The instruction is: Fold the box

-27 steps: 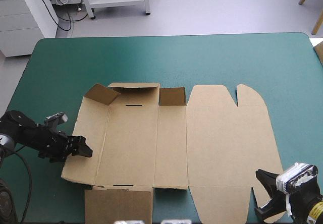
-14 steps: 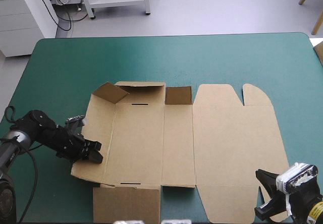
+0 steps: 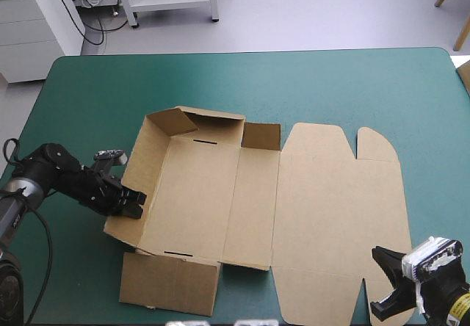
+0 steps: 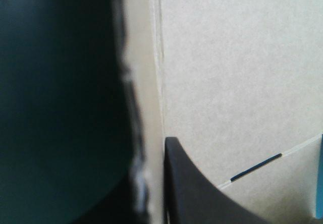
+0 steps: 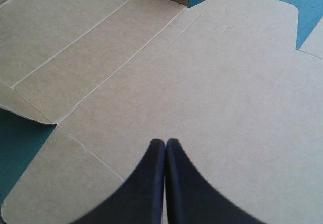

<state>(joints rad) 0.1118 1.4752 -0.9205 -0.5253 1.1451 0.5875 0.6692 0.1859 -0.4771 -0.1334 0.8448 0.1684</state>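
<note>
The brown box (image 3: 242, 201) lies mid-table as a cut sheet. Its far wall (image 3: 213, 129) is raised, with a corner flap (image 3: 170, 122) tipped inward. The left wall (image 3: 139, 172) leans up off the cover. My left gripper (image 3: 136, 201) is shut on that wall's outer edge. In the left wrist view the board edge (image 4: 151, 108) runs between the fingers of my left gripper (image 4: 159, 143). The wide lid panel (image 3: 338, 216) lies flat on the right. My right gripper (image 3: 378, 256) is shut with nothing in it, just over the lid's near right corner. Its closed tips (image 5: 165, 142) point across the lid (image 5: 227, 82).
A loose flap (image 3: 169, 282) of the box lies flat toward the table's near edge on the left. Teal-green cover (image 3: 294, 84) stretches from the box to the table's far edge. A narrower strip of cover (image 3: 433, 194) runs along the right edge.
My left gripper has closed onto the box's left wall. The box slid right and turned slightly, and its left and far walls now stand higher. My right gripper stayed still.
</note>
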